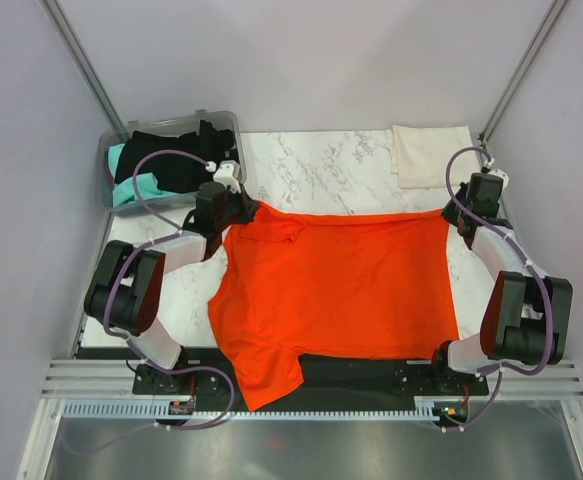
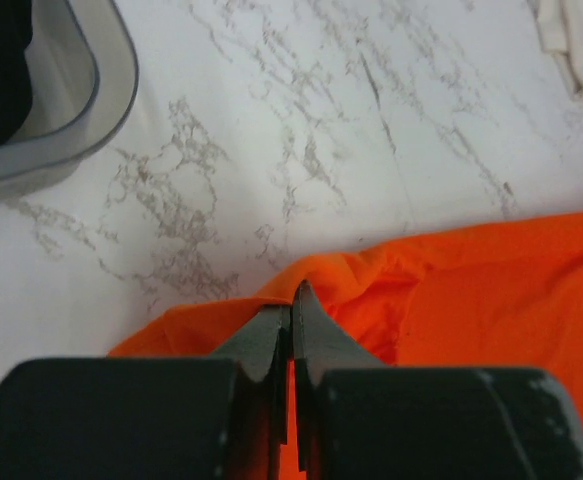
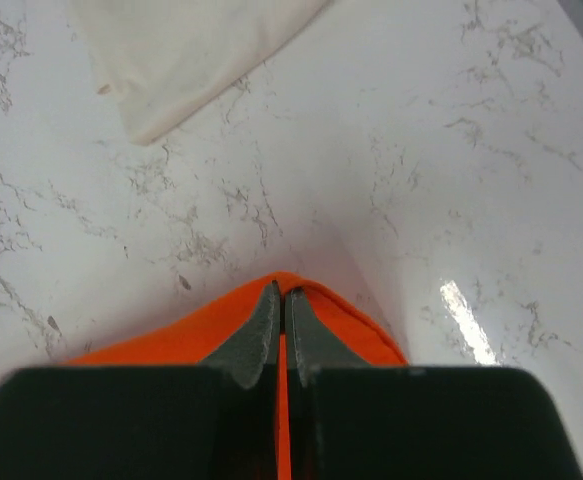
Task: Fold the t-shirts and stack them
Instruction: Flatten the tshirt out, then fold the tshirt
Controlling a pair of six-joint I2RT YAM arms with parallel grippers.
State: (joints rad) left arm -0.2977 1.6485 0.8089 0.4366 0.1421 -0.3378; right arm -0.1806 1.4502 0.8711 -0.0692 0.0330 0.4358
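On the marble table [image 1: 321,165] the orange t-shirt [image 1: 341,290] lies spread flat between the arms, and one part of it hangs over the near edge onto the black base rail [image 1: 371,368]. The left gripper [image 2: 293,300] is pressed together on a raised fold at the far left corner; the right gripper [image 3: 279,300] pinches the far right corner in the same way. Both take only a little cloth at the very tips, so I think it may slip out when lifted. If one arm moves faster, the fold may come crooked, and the hanging part may drag. Only the top view shows this hanging part; only the wrist views show the pinch itself, and the right one shows the cream t-shirt [image 3: 181,50] lying near but apart
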